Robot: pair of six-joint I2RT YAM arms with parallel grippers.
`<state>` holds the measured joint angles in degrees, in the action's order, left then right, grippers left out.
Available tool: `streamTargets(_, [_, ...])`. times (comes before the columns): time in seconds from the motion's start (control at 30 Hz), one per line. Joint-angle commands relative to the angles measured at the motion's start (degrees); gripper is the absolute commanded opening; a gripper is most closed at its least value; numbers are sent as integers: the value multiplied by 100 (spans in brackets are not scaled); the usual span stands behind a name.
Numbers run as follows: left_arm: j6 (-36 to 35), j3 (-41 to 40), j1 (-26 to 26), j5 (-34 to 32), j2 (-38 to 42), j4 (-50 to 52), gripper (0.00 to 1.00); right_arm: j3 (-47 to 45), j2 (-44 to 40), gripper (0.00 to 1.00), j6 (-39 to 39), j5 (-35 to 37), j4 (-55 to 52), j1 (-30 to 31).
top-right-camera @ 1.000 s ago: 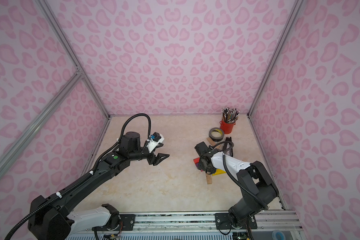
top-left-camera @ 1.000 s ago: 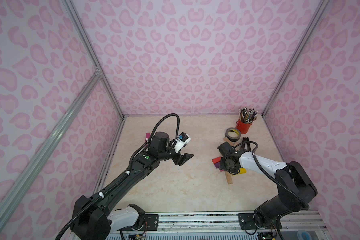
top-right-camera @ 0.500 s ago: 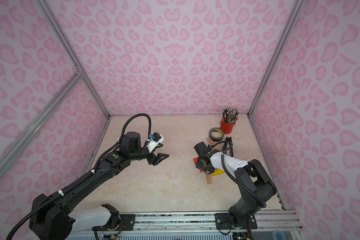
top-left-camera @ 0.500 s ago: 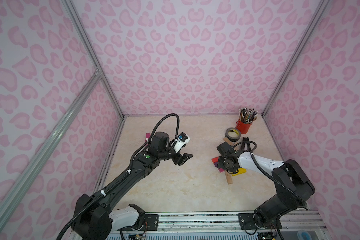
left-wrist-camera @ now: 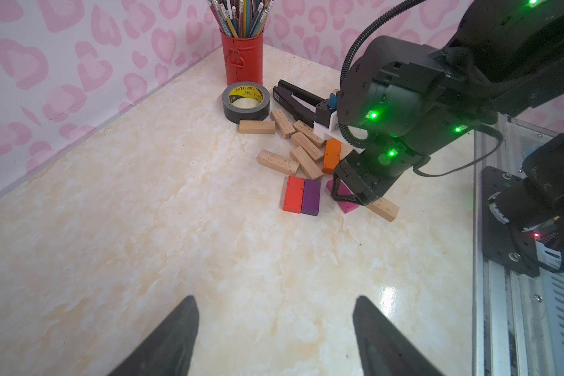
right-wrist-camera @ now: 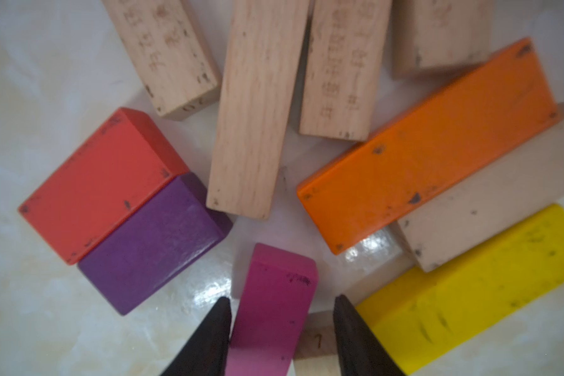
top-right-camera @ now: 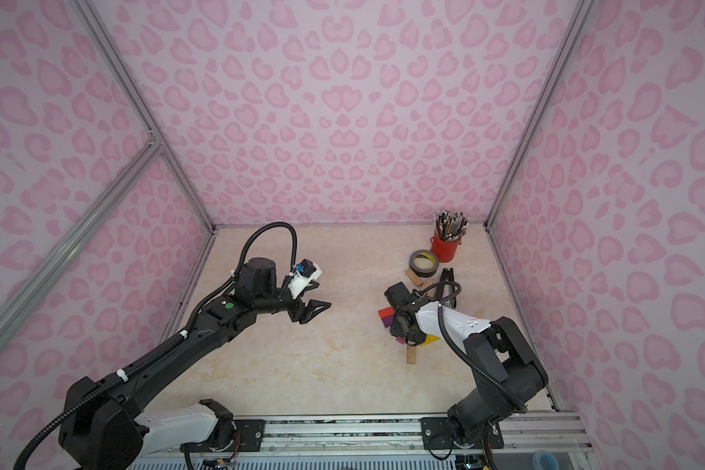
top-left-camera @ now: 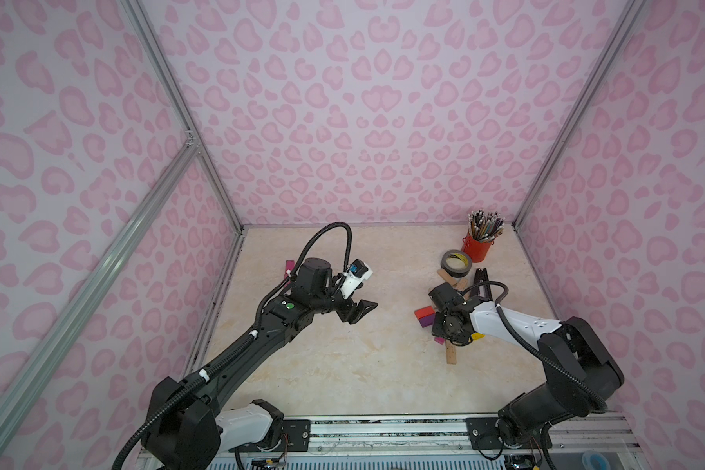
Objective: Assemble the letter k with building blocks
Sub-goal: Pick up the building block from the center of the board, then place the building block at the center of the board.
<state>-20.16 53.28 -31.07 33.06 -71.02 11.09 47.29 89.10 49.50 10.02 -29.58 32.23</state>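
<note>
change sits with the right gripper (right-wrist-camera: pixel 282 299): its arm has shifted only slightly over the pile in the last second, and its jaws have drawn in around one magenta block (right-wrist-camera: pixel 274 289). one finger touches that block's side; a sliver of gap shows at the other, so nothing is clamped or lifted yet. i judge this to be the first pick for the k, with no letter laid out anywhere. the left gripper (left-wrist-camera: pixel 274 298) has not moved; it hangs wide open and empty, well apart from the tape roll (left-wrist-camera: pixel 245 112). the building blocks (left-wrist-camera: pixel 277 162) lie in a loose pile beginning just beside the tape roll, on its robot side. counted: seven plain wood blocks in the left wrist view, perhaps more hidden under the right arm; one red block (right-wrist-camera: pixel 101 182) touching one purple block (right-wrist-camera: pixel 153 244); one orange block (right-wrist-camera: pixel 427 143); one yellow block (right-wrist-camera: pixel 469 286); and two magenta, the second magenta block (top-left-camera: pixel 289 267) lying well apart from the tape roll near the left wall. one stapler (left-wrist-camera: pixel 295 97) lies just beside the tape roll.
</note>
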Motion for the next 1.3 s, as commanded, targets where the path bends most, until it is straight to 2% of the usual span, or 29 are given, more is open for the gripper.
streamTargets(0.0, [-52,60,14,16,-30,175,77,-5,67,42,51,53,-66,4])
streamTargets(0.07, [-96,100,12,19,-34,293,77,26,61,35,38,53,-56,6])
streamTargets(0.33, [1,97,54,240,134,469,78,233,-331,29,-339,25,76,38])
streamTargets(0.43, [224,22,285,470,283,315,80,431,-417,28,-495,-230,309,220])
streamTargets(0.53, [562,-36,753,562,360,218,84,886,-259,28,-654,-396,457,613])
streamTargets(0.6, [818,-51,1030,450,382,155,89,1271,53,28,-650,-472,534,902])
streamTargets(0.7, [1212,-204,1393,73,487,-93,89,1920,696,28,-467,-536,702,1327])
streamTargets(0.83, [1739,-407,1863,-585,557,-333,82,2960,1748,28,-195,-576,800,1825])
streamTargets(0.9, [2018,-474,2108,-921,518,-375,82,3444,2245,27,-81,-609,849,2010])
streamTargets(1.1, [2526,-493,2746,-1495,436,-294,82,4746,3551,27,258,-630,921,2328])
streamTargets(1.27, [2915,-444,2951,-2265,343,-93,82,5488,4317,27,434,-545,917,2414])
